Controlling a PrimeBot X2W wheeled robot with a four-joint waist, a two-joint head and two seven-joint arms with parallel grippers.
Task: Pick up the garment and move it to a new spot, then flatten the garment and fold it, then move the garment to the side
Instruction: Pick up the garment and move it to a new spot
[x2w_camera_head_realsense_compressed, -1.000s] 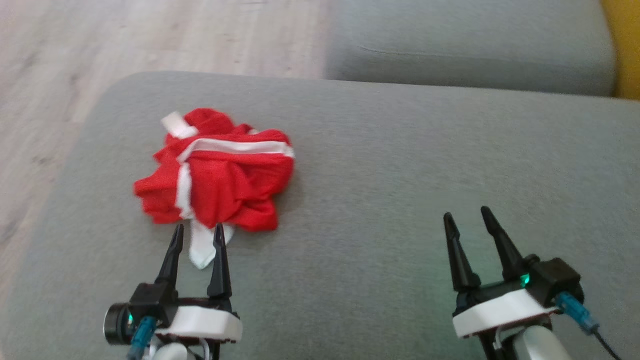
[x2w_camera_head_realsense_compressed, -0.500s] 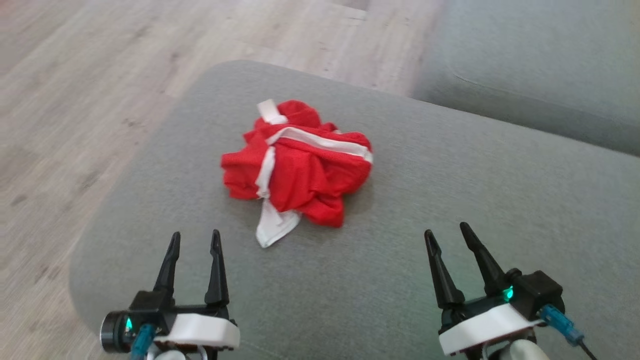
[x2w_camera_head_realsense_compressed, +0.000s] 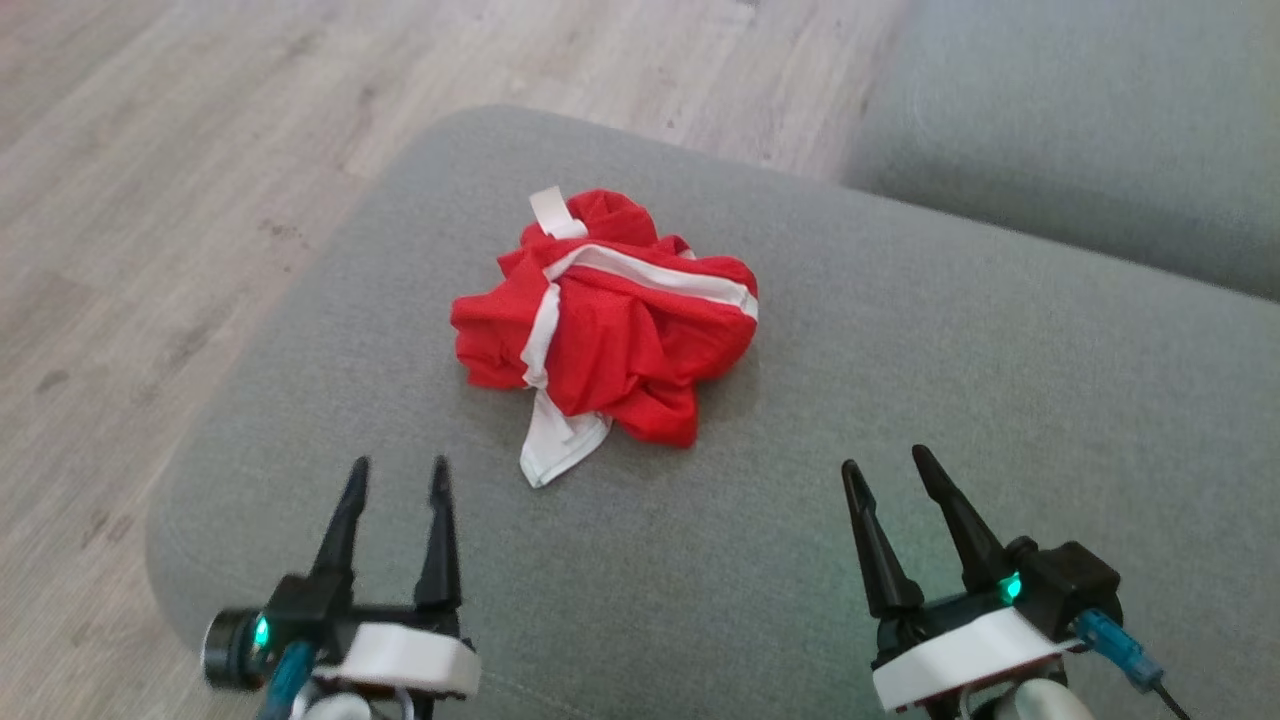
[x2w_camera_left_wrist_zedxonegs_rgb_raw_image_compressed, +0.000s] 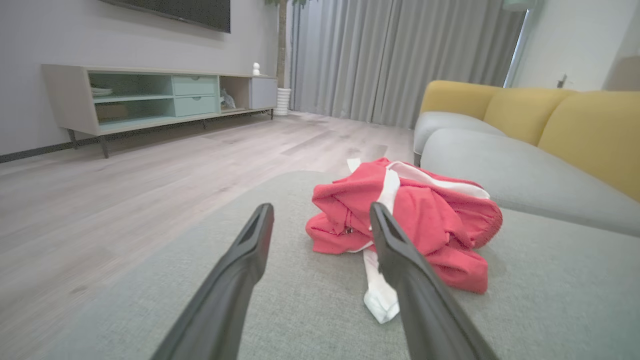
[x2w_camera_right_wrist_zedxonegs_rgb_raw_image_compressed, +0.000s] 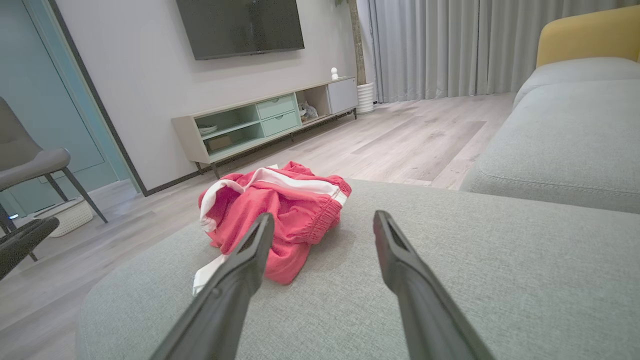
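1. Grey woven sofa cushion (x2w_camera_head_realsense_compressed: 900, 400) as the working surface, rounded at its corner, bearing a crumpled red cloth garment with white stripes (x2w_camera_head_realsense_compressed: 620, 340).
2. Nearest of all, short of the garment and to its left: left gripper (x2w_camera_head_realsense_compressed: 400, 465), two long dark fingers spread apart, nothing between them, tips aimed toward the cloth but clear of it.
3. Level with that, well off to the garment's right: right gripper (x2w_camera_head_realsense_compressed: 884, 458), fingers likewise parted and empty, over bare cushion.
4. At the garment's near edge: white fabric tab (x2w_camera_head_realsense_compressed: 555, 450), trailing flat onto the cushion.
5. Garment itself heaped in a loose mound, one white stripe across the top, touched by neither gripper.
6. Beyond the garment and to its left: pale wood-plank floor (x2w_camera_head_realsense_compressed: 150, 200).
7. Beyond the garment and to its right: second grey seat cushion (x2w_camera_head_realsense_compressed: 1080, 130), backed by mustard-yellow backrests (x2w_camera_left_wrist_zedxonegs_rgb_raw_image_compressed: 575, 125).
8. Farthest from the garment, across the floor: low pale media cabinet with green drawers (x2w_camera_left_wrist_zedxonegs_rgb_raw_image_compressed: 150, 97), dark wall-mounted screen (x2w_camera_right_wrist_zedxonegs_rgb_raw_image_compressed: 240, 25) above it, grey floor-length curtains (x2w_camera_left_wrist_zedxonegs_rgb_raw_image_compressed: 390, 55) beside.
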